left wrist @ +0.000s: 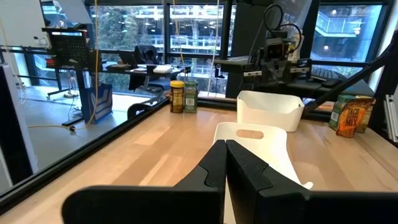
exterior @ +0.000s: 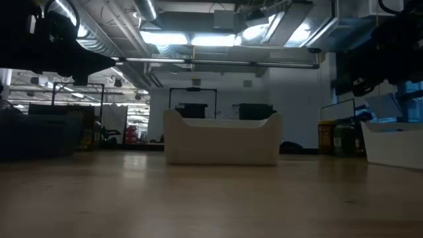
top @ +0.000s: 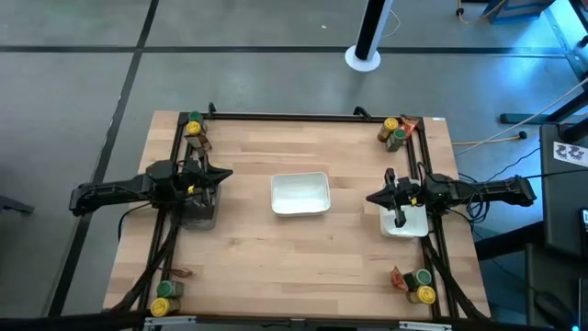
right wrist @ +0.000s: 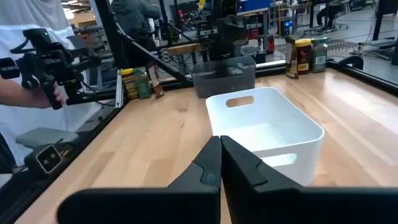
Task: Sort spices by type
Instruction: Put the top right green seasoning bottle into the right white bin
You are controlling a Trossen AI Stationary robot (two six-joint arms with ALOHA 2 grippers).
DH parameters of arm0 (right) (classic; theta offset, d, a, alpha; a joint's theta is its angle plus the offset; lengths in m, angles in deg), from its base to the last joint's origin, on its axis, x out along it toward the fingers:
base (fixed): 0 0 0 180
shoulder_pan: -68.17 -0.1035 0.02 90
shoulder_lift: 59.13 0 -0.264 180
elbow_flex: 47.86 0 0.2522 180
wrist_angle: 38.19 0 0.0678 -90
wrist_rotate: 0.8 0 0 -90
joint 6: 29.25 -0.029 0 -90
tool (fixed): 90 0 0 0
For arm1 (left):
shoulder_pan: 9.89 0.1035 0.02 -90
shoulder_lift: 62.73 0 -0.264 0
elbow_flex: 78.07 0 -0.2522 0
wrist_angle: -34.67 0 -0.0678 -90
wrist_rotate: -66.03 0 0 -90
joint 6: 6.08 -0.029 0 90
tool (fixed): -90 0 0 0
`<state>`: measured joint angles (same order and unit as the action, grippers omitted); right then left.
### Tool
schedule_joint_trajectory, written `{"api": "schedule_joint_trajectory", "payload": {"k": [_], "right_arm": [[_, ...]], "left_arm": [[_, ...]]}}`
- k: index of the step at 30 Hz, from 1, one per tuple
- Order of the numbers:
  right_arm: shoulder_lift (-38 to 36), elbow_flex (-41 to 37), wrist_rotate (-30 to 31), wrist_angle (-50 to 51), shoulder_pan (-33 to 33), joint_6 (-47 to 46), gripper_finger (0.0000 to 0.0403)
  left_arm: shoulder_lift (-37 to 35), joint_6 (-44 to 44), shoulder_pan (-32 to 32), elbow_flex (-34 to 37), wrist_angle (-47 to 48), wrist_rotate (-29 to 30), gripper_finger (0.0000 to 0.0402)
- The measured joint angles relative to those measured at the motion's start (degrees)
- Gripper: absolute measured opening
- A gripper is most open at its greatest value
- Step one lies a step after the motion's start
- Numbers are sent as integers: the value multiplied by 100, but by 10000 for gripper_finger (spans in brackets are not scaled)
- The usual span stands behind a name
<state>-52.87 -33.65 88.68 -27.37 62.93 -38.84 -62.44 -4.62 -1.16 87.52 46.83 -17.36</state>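
A: How much room is there along the edges of the pale wooden counter?

B: The four corners are taken. Small jars with yellow lids and green lids sit in pairs there, each beside a flat red-orange packet: far left, far right, near left, near right. A black frame rail runs along the far edge and down both sides. The wide near half and the strips between the trays lie bare.

A: And the middle?

B: A white rectangular plastic tray stands at the centre. A clear grey plastic bin sits towards the left side, under the left hand. A second white tray sits towards the right side, under the right hand.

A: The hands themselves?

B: Both point inward at the centre tray, above the counter, fingers pressed together with nothing between them.

A: The room?

B: Grey floor with a white round-footed post beyond the far edge. From the right wrist, a person in a white top stands past the counter's side, holding a dark device.
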Motion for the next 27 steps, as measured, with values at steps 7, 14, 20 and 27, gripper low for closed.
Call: {"api": "schedule_joint_trajectory", "payload": {"k": [7, 14, 20, 27], "right_arm": [[-2, 23, 310, -802, 0, -224, 8], [0, 623, 1429, -575, 0, 287, 8], [263, 1343, 3619, 117, 1, 1185, 8], [1029, 2404, 5827, 1175, 2, 1467, 8]], "left_arm": [[-1, 68, 0, 4, -1136, 6, 1], [2, -273, 37, 4, -1618, 121, 1], [144, -1427, 283, 4, -2028, 902, 1], [678, -2014, 714, 4, -2862, 1016, 1]]}}
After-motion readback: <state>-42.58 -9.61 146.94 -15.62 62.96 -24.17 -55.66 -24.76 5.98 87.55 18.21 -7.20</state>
